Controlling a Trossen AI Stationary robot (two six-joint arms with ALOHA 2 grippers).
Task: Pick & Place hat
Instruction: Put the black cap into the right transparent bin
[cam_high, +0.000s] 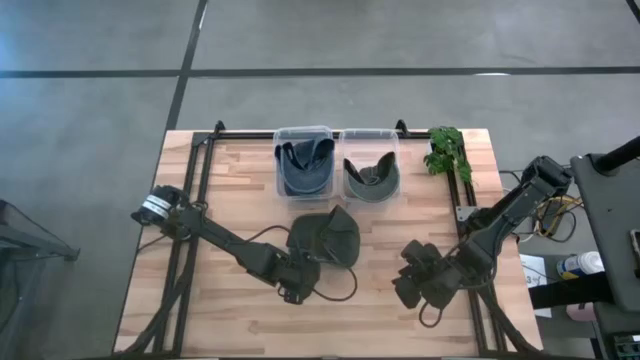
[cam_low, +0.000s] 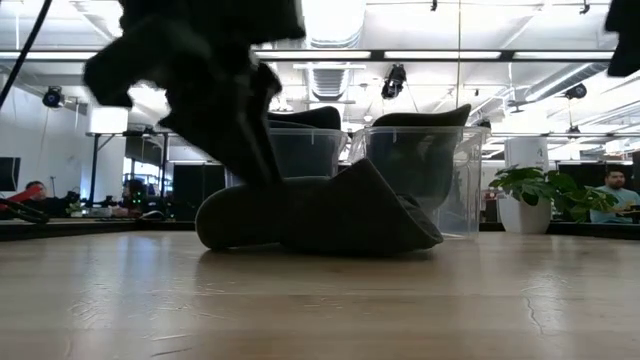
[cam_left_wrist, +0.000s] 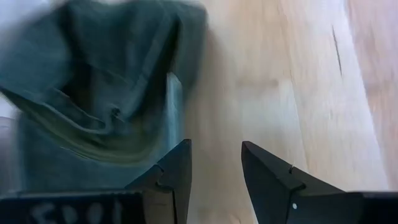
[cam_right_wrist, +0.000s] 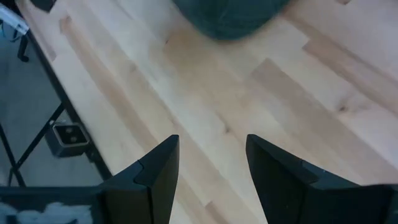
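L tool (cam_high: 292, 291) hovers low over the counter (cam_high: 220, 320), fingers spread, nothing between them, just beside the dark green hat (cam_high: 327, 238) lying mid-counter. Behind it, 2 clear bins (cam_high: 303, 133), each w/ what's probably another hat. R tool (cam_high: 408, 282) hovers spread & empty, w/ a plant (cam_high: 446, 150) at the far R corner.

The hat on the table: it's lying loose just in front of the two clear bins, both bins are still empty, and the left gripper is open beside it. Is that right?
Not quite: the bins are not empty. The high view shows a dark hat in the left bin and another in the right bin. The rest holds: the hat on the table lies loose in front of them, and the left gripper is open beside it.
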